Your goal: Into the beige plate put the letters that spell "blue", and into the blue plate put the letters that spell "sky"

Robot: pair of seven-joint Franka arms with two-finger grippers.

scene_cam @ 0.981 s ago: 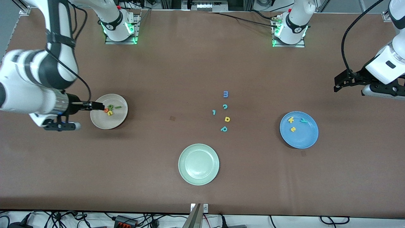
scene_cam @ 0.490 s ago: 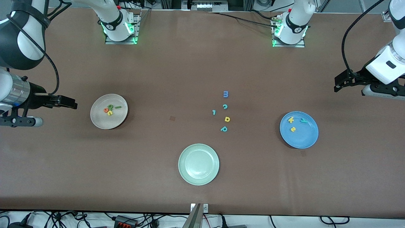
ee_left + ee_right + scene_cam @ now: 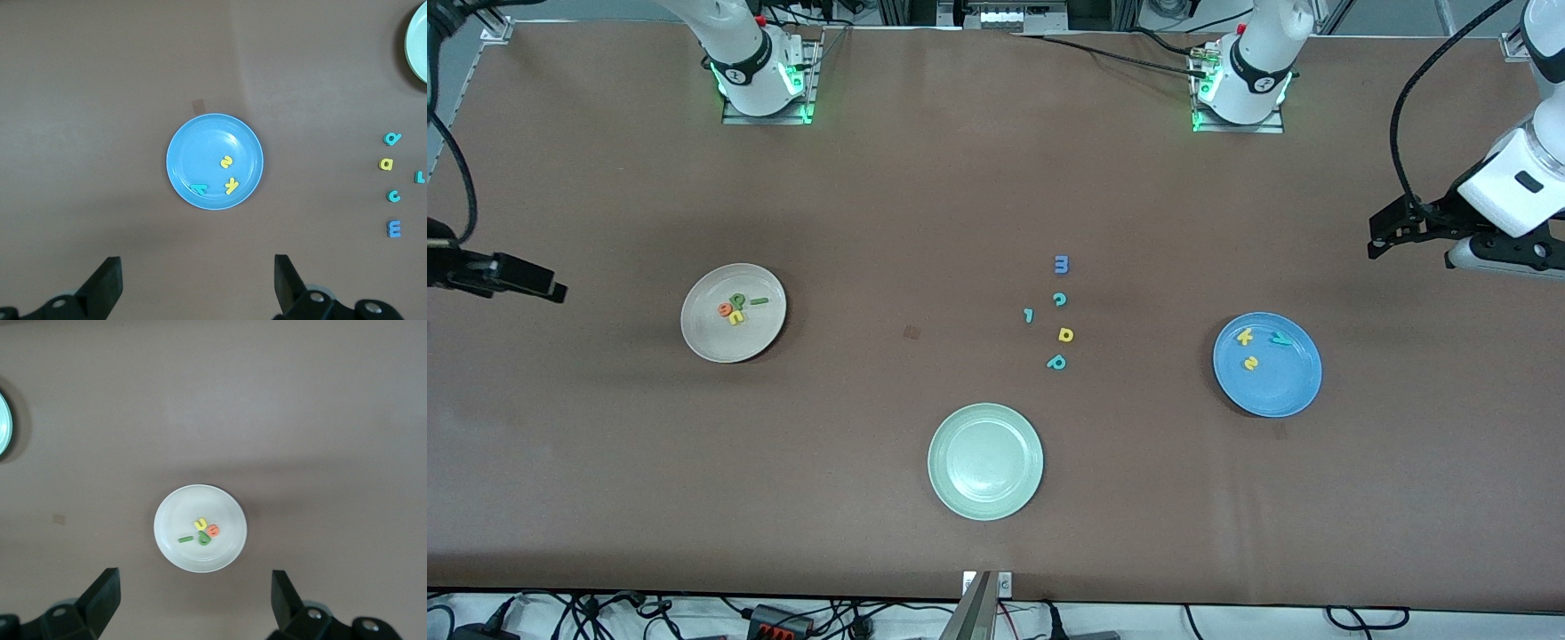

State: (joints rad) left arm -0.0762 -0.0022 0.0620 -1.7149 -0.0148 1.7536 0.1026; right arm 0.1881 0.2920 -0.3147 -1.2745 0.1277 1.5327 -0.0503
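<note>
I see both words sorted: four letters (image 3: pixel 736 308) lie in the beige plate (image 3: pixel 703 342), centre-left of frame; three (image 3: pixel 1258 347) in the blue plate (image 3: pixel 1272 400), centre-right. Right gripper (image 3: pixel 193 600) and left gripper (image 3: pixel 197 283) hang empty, jaws spread.

I see a pale green plate (image 3: pixel 985 460) nearest the front camera. Farther from it lie five loose letters: blue "m" (image 3: pixel 1061 264), teal "c" (image 3: pixel 1059 300), teal hook (image 3: pixel 1029 315), yellow "d" (image 3: pixel 1065 334), teal "p" (image 3: pixel 1056 362).

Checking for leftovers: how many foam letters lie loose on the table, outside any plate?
5, clustered mid-table: blue foam "m", teal "c", small teal hooked piece, yellow "d", teal "p". None seems hidden.
</note>
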